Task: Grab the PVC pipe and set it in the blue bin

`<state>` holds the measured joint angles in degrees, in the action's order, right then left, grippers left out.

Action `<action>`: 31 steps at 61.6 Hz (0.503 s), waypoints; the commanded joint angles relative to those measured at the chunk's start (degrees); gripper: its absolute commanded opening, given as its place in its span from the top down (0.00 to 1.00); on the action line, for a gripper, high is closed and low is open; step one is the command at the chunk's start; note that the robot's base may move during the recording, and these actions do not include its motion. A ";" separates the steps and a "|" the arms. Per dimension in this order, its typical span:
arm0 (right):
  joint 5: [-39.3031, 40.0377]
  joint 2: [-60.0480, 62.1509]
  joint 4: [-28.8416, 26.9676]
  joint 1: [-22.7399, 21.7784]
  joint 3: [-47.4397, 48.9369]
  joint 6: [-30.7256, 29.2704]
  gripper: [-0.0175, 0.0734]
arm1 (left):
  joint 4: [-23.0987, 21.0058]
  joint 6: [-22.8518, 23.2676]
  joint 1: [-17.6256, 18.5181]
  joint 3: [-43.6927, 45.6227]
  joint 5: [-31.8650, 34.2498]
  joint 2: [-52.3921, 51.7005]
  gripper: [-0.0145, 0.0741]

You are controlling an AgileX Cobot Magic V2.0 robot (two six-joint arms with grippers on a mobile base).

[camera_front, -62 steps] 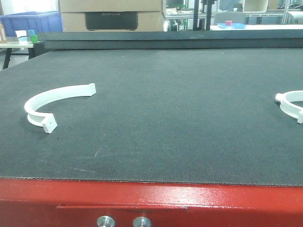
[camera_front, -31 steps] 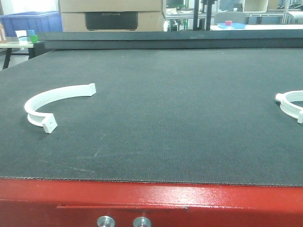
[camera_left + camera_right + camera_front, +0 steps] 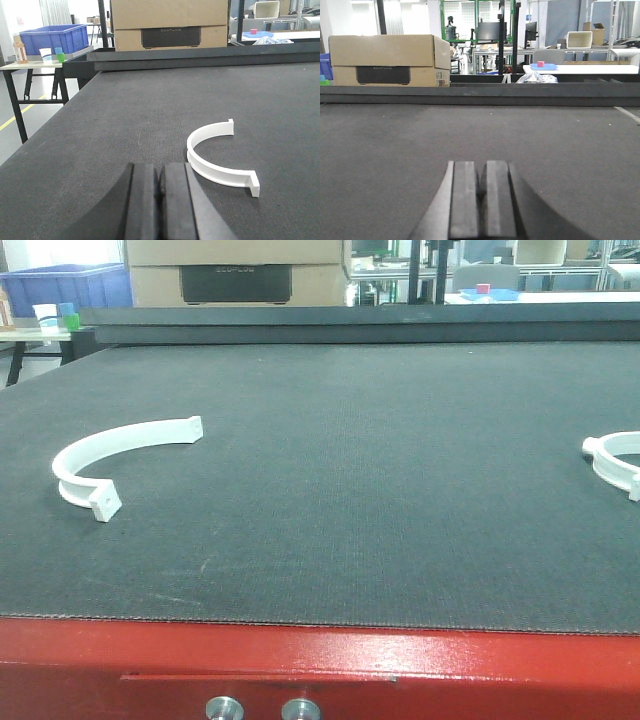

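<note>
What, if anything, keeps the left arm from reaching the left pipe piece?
Probably nothing, so likely yes: the pipe piece lies just ahead-right of the shut left tool, with only bare mat between them.

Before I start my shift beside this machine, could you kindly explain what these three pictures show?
It is a two-armed robot. One picture looks forward from its front over a dark mat; the other two come from cameras on its wrists, so the black pads at the bottom are its left hand and right hand, both closed and holding nothing. On the mat lie a curved PVC piece just ahead of the left hand and a second piece at the front view's right edge. The blue bin stands beyond, far left.
</note>
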<state>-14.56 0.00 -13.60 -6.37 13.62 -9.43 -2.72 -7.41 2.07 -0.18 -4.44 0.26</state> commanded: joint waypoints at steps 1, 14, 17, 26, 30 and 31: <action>-2.68 0.00 -0.18 0.10 2.57 -0.09 0.99 | -0.01 0.40 -0.14 0.18 0.89 -0.26 0.96; -10.61 0.00 -2.44 0.10 6.79 -0.09 0.99 | -0.01 0.40 -0.14 0.18 0.89 -0.26 0.96; -9.80 0.00 -4.61 0.10 7.16 -0.09 0.99 | -0.01 0.40 -0.14 0.18 0.89 -0.26 0.96; -4.62 0.00 -6.32 0.10 7.16 -0.09 0.99 | -0.01 0.40 -0.14 0.18 0.89 -0.26 0.96; -3.17 0.00 -6.32 0.10 7.16 -0.09 0.99 | -0.01 0.40 -0.14 0.18 0.89 -0.26 0.96; -2.79 0.00 -6.32 0.10 7.16 -0.09 0.99 | -0.01 0.40 -0.14 0.18 0.89 -0.26 0.96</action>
<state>-20.89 0.02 -19.42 -6.37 20.19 -9.43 -2.72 -7.41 2.07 -0.18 -4.44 0.26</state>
